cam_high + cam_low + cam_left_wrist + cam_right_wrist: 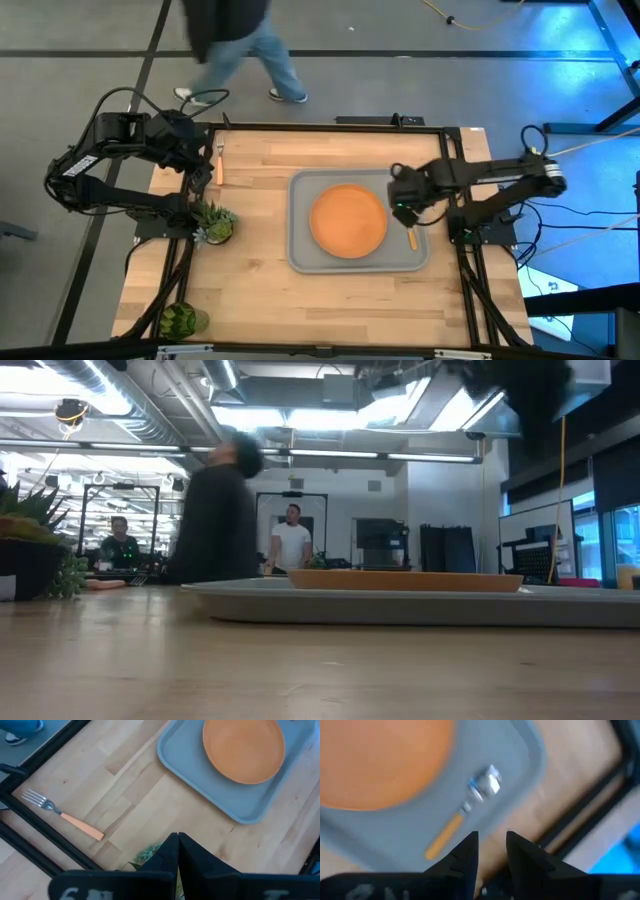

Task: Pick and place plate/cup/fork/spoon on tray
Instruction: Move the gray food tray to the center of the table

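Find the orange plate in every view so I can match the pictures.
High view: the plate sits on the tray, right of centre.
Low view: seen edge-on as a thin orange band on the tray, right of centre.
Left wrist view: upper right, on the tray.
Right wrist view: upper left.
Shared landmark: the grey tray.

In the high view the left arm folds back at the left of the frame, its elbow far out and its wrist turned inward, so the left tool [203, 158] sits in the upper left; in its own wrist view the two dark fingers [170, 852] stand pressed together, holding nothing. The right arm reaches in from the right edge at mid-height, forearm nearly level, bringing the right tool [403, 212] just right of centre. Its fingers [468, 851] stand slightly apart, empty.
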`<control>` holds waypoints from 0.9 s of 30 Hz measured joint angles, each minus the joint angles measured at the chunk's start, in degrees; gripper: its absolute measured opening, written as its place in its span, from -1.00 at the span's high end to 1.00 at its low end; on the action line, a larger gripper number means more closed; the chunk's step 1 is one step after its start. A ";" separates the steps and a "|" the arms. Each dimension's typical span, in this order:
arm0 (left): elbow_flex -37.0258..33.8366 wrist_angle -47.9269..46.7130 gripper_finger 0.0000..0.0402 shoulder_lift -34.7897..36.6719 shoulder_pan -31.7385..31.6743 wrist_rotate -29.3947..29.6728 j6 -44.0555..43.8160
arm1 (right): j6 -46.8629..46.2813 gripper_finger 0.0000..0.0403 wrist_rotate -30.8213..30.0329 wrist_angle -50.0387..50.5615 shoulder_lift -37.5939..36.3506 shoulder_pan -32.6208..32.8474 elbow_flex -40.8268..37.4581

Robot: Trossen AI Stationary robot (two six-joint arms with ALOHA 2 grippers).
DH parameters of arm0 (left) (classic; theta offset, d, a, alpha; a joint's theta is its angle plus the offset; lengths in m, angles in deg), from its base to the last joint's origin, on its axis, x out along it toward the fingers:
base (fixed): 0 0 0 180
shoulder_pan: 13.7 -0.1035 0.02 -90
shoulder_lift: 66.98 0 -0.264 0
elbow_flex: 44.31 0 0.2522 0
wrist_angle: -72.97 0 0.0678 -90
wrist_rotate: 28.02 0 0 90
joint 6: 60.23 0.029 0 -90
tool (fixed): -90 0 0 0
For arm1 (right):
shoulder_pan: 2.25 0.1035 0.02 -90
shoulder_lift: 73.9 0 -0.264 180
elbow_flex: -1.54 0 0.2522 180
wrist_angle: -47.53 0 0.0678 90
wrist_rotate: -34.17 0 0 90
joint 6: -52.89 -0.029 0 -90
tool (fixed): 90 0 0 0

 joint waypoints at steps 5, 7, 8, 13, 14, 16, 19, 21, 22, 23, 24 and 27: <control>0.00 0.04 1.00 0.00 0.00 0.00 -2.44 | -14.87 0.48 5.34 -0.57 -4.56 -0.78 -15.07; 0.00 0.12 1.00 0.00 0.02 0.00 -3.17 | -19.53 0.48 5.40 -0.66 -5.62 -0.85 -20.14; 0.00 0.19 1.00 0.00 0.01 -0.02 -3.70 | -20.88 0.48 5.48 -0.90 -6.04 -0.85 -22.28; 0.00 0.44 1.00 0.00 0.00 -0.02 -4.65 | -21.70 0.48 6.44 -8.90 -7.80 -0.85 -30.78; 0.00 0.44 1.00 0.00 0.02 0.00 -5.22 | -21.69 0.48 6.57 -11.64 -7.86 -0.87 -31.87; 0.00 0.50 1.00 0.00 0.02 0.00 -5.79 | -21.43 0.48 6.22 -13.35 -7.27 -1.03 -31.04; 0.00 0.75 1.00 0.00 0.02 -0.02 -5.81 | -22.34 0.50 2.01 -14.03 -6.86 -1.17 -31.09; 0.00 1.28 1.00 0.00 0.00 -0.02 -5.83 | -24.10 0.50 1.95 -14.82 -7.03 -1.82 -31.31; 0.00 1.59 1.00 0.00 0.01 -0.02 -5.83 | -24.63 0.51 3.25 -14.96 -7.01 -2.10 -31.55; 0.00 1.81 1.00 0.00 0.00 -0.02 -5.85 | -25.22 0.51 4.71 -15.07 -6.94 -2.35 -31.88; 0.00 1.92 1.00 0.00 0.00 -0.07 -5.83 | -26.08 0.51 5.70 -15.54 -6.70 -2.46 -32.16; 0.00 1.90 1.00 0.00 0.00 -0.07 -5.83 | -27.12 0.51 5.58 -16.53 -6.34 -2.48 -32.82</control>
